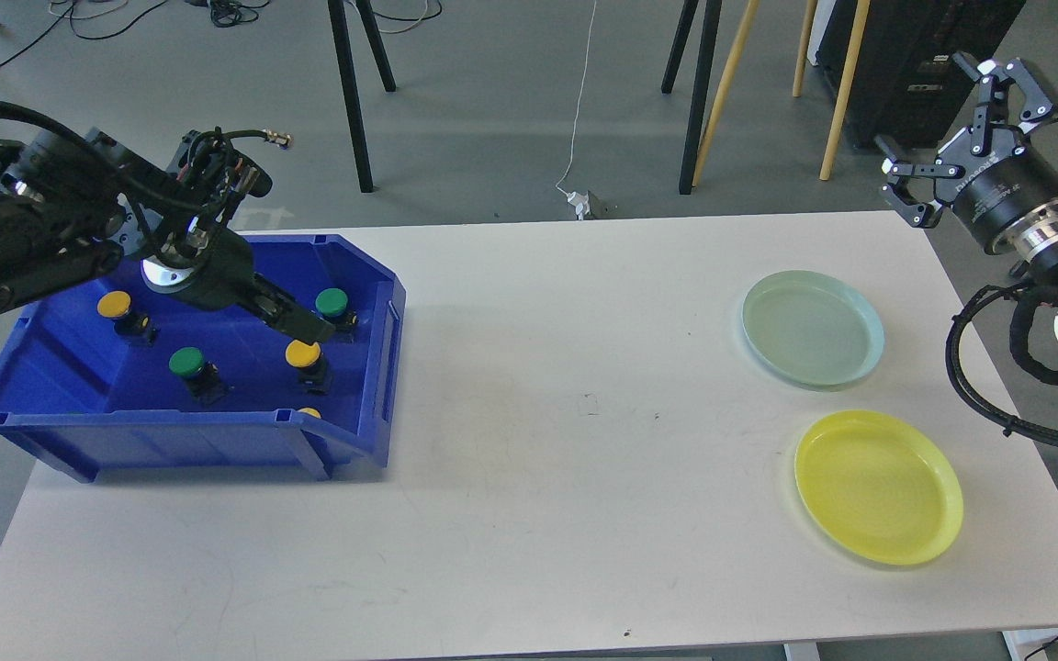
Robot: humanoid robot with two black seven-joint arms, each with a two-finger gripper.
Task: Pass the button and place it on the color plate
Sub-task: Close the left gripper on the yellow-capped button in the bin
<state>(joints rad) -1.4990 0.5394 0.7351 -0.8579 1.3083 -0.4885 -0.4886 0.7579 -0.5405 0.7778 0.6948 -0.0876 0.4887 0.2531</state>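
A blue bin point(359, 431) at the table's left holds several push buttons: a yellow one point(114, 305), a green one point(186, 363), a yellow one point(302, 353), a green one point(332, 301), and a yellow one point(309, 413) mostly hidden behind the front wall. My left gripper point(304, 329) reaches down into the bin, its dark tip between the right green button and the middle yellow button. Its fingers cannot be told apart. My right gripper point(956, 133) is open and empty, raised beyond the table's right far corner. A pale green plate point(812, 328) and a yellow plate point(878, 485) lie at the right.
The white table point(538, 459) spans the view between bin and plates. Black and wooden stand legs point(703, 92) and cables are on the floor behind the table. A black cable loop point(961, 367) hangs from my right arm by the table's right edge.
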